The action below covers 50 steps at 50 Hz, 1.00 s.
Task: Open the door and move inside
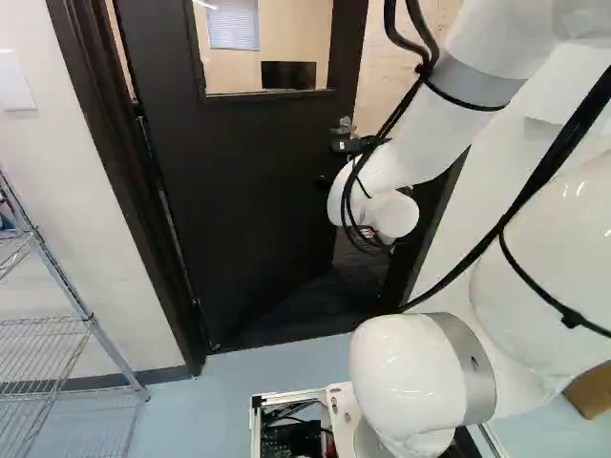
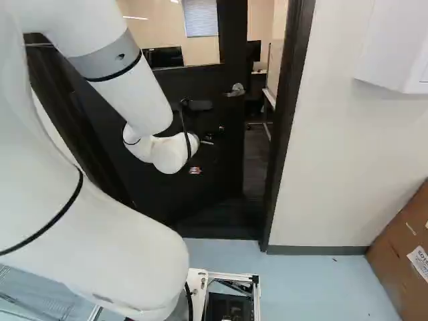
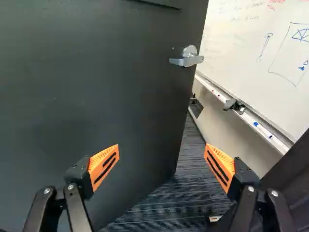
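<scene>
Door [image 1: 258, 181] ajar, swung away from the base; gap between its free edge and the door frame [image 2: 289, 127]. Handle [image 3: 187, 58] on the door near the free edge, ahead of the tool [image 3: 161, 151]. Tool fingers spread wide, nothing pinched; orange pads [image 3: 104, 165] face each other. Door face lies ahead of and beside one finger, dark frame close beside the other.

Step in hand, my guess: push the door wider, then drive in. No need to work the handle, latch looks free. Push on the flat face near the free edge, where leverage is best, with the arm [image 1: 410, 134] firm and the push slow. Follow the door's arc as it swings; don't let a finger slip off the edge or hook the handle. Keep clear of the frame on the other side. Drive through only once the gap takes base and arm; the door could swing back, so keep it held off.

Counts: one door, one handle, one arm, one tool, two fingers. One whiteboard [image 3: 251, 38], one wire shelf [image 1: 57, 353], two dark screens [image 2: 164, 57] in the room beyond. Cardboard at the side [image 2: 404, 257]: at least one box, can't tell if more.
</scene>
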Tool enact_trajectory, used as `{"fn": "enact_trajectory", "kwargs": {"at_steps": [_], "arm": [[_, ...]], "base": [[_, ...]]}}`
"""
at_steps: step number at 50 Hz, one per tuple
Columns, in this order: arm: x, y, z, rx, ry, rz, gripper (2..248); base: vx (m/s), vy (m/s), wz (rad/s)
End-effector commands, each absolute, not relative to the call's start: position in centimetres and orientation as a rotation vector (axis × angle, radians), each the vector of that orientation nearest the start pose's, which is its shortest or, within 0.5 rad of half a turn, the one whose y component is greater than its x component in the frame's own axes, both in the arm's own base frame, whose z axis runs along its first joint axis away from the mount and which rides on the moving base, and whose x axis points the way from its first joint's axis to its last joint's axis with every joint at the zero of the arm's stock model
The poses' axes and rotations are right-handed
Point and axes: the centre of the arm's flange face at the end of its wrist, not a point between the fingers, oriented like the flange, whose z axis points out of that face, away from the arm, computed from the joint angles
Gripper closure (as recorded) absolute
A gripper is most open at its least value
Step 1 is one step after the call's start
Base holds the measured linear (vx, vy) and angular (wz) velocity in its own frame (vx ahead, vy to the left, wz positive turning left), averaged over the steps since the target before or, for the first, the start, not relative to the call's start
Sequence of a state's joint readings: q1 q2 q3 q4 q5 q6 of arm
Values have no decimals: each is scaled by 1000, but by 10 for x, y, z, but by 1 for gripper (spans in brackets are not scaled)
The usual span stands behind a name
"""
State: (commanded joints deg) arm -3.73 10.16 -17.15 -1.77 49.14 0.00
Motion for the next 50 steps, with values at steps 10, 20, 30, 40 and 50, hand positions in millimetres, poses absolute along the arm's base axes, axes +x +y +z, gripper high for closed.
{"fn": "enact_trajectory", "kwargs": {"at_steps": [10, 20, 30, 40, 50], "arm": [[347, -20, 417, -2495, 33, -1965, 3], [347, -20, 417, -2495, 33, -1965, 3], [347, -20, 417, -2495, 33, -1965, 3], [347, -20, 417, -2495, 33, -1965, 3], [347, -20, 417, -2495, 33, -1965, 3]], "base": [[93, 71, -17], [94, 71, -17], [92, 71, -16], [93, 69, -17], [93, 68, -17]]}}
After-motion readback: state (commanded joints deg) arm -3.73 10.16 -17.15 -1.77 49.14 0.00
